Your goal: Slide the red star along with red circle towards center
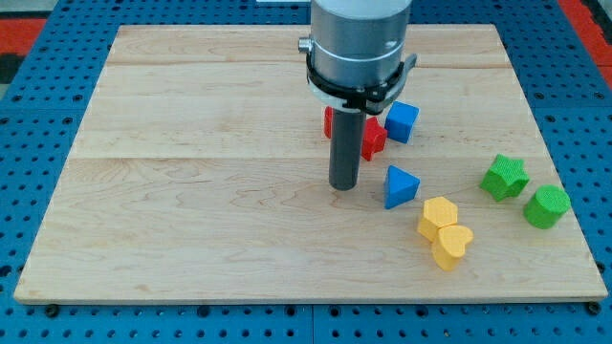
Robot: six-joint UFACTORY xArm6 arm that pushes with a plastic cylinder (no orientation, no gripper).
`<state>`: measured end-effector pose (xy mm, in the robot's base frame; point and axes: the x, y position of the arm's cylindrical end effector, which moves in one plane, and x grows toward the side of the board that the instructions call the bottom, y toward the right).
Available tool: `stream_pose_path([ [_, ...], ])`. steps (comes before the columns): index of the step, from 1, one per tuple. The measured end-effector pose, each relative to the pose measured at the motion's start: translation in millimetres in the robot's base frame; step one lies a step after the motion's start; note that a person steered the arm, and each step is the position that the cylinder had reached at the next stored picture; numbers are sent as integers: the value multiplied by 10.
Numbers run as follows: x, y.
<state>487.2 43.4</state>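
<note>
While the tip [343,186] sits bare, holding nothing, just below the red star [374,139] and what's probably the red circle [328,122] half-hidden behind the rod near the board's [191,220] centre, those light, hard blocks look sure to skid if nudged off-centre.

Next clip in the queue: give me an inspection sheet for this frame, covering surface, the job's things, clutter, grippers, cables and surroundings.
Surface: wooden board, pale planks, flat.
Job's things: red star sits just right of the rod, mostly in view; the red circle is largely hidden behind the rod.
Clutter: blue cube at the view's right of the red blocks; blue triangle below it; two yellow blocks touching; two green blocks near the view's right edge.
Grippers: none fitted; my tip rests on the board just below the red blocks, left of the blue triangle.
Cables: nothing seen.
Surroundings: blue perforated table around the board.
</note>
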Motion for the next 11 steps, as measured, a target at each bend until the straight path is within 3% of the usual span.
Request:
stream_pose_path([
  [1, -56, 259],
  [5, -365, 313],
  [7, -586, -522],
  [8, -495, -471],
  [10, -489, 679],
  [11, -491, 702],
])
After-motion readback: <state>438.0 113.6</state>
